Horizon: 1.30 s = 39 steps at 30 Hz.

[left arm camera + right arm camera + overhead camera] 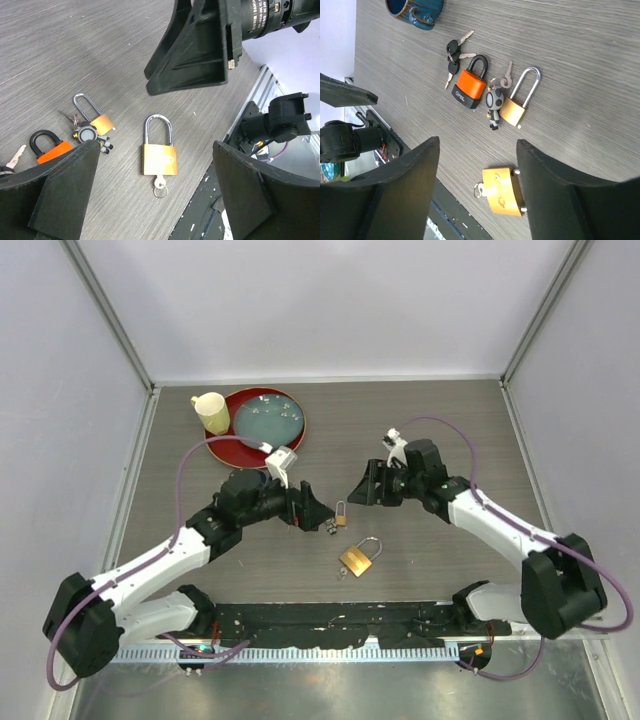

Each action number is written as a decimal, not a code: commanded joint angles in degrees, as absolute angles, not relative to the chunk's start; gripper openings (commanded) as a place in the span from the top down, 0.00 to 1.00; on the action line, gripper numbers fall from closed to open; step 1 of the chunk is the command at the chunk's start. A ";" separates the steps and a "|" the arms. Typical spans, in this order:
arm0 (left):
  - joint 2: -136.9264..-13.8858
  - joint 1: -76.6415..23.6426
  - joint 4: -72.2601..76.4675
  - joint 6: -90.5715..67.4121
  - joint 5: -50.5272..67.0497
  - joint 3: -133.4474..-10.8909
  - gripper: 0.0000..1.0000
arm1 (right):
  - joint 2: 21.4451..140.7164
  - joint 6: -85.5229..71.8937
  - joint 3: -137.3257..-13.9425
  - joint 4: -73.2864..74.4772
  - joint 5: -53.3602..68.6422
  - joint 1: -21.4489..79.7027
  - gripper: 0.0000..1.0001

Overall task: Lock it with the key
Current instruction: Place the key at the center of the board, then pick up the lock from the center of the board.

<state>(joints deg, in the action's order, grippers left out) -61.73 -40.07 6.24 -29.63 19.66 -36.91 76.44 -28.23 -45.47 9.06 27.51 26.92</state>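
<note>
Nearest, a brass padlock (359, 559) is lying flat on the tabletop (440, 430), with its key (160, 188) sitting in the keyhole. Just beyond, the left gripper (320, 516) and right gripper (356, 492) are hovering with fingers spread apart, holding nothing, near a smaller long-shackle padlock (341, 517).

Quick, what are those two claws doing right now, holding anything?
Left gripper: open, holding nothing.
Right gripper: open, holding nothing.
</note>
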 commanded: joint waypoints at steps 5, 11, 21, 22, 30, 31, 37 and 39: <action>-54.76 -40.08 14.85 -33.31 18.37 -31.21 0.00 | 60.23 -31.20 -37.36 8.70 27.25 21.80 0.06; -54.75 -40.08 16.17 -33.40 20.56 -31.46 0.00 | 59.06 -30.67 -37.35 11.07 28.30 19.95 0.04; -65.47 -40.08 13.80 -34.37 27.76 -37.00 0.01 | 60.21 -32.60 -33.58 15.11 30.58 19.78 0.20; -66.78 -40.08 13.62 -34.37 28.73 -38.31 0.01 | 59.86 -32.96 -32.97 15.55 30.50 19.69 0.21; -81.27 -40.17 10.21 -33.14 31.46 -45.61 0.11 | 57.13 -37.17 -25.76 17.23 29.53 19.60 0.28; -82.95 -40.17 9.41 -33.05 31.29 -47.70 0.12 | 56.95 -38.05 -25.06 17.23 29.18 19.60 0.28; -94.21 -41.92 7.47 -31.82 34.27 -53.96 0.21 | 56.87 -40.86 -20.04 15.21 29.79 19.16 0.35; -96.76 -43.24 7.03 -31.47 34.72 -55.63 0.27 | 56.95 -42.18 -18.46 13.37 29.88 18.99 0.37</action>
<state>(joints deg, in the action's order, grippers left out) -92.84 -41.04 8.67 -33.39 31.42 -51.59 57.84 -38.63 -20.32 17.19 29.30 19.57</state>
